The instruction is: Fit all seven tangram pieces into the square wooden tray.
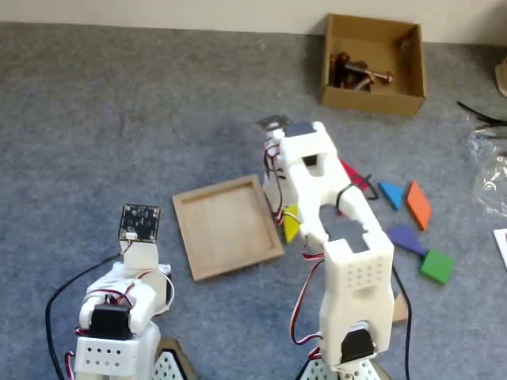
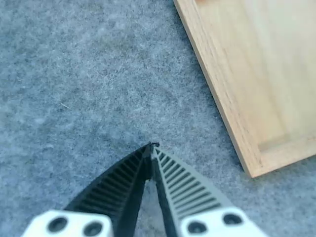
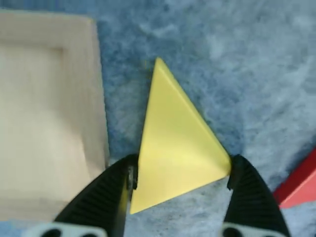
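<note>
Two arms: white, side by side at the near edge of the grey carpet.
Left gripper: closest in; fingers pressed together with nothing between them, tip over bare carpet just beside a corner of the tray.
Green square: flat on the carpet, off to the right of the right arm, touching the purple piece.
Tray: square, pale wood with a raised rim; lies between the two arms, turned a little askew.
Purple piece: just beyond the green square, well apart from the tray.
Right gripper: jaws at a middling spread, one finger against each side of the yellow triangle.
Yellow triangle: held across its broad end, outside the tray and just beside its right rim, one corner pointing away from the gripper.
Orange parallelogram: right of the right arm, beside the blue triangle.
Blue triangle: small, near the orange parallelogram.
Red piece: partly hidden behind the right arm, near the yellow triangle.
Plastic bag: clear, at the right edge.
Cardboard box: farthest off, open-topped, with brownish items inside, too small to identify.
</note>
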Tool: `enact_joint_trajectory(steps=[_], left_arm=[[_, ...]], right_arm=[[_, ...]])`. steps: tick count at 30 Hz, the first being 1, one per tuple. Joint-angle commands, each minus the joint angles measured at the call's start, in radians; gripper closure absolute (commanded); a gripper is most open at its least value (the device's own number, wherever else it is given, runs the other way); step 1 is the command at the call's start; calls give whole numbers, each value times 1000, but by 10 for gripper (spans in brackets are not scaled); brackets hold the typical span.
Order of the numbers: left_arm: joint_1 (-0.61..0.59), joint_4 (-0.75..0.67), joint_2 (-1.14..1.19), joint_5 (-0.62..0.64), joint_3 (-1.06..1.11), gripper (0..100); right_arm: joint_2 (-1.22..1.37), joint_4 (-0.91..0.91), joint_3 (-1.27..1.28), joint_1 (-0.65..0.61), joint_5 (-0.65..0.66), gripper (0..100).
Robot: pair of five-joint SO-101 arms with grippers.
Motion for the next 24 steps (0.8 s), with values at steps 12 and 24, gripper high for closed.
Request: enact_joint_trajectory(steps=[12, 24], left_arm=[[15, -2, -7, 8, 19, 995], [15, -2, -7, 8, 19, 995]], right_arm=[[-15, -10, 8, -1, -255, 821], [-21, -1, 2, 24, -258, 821]])
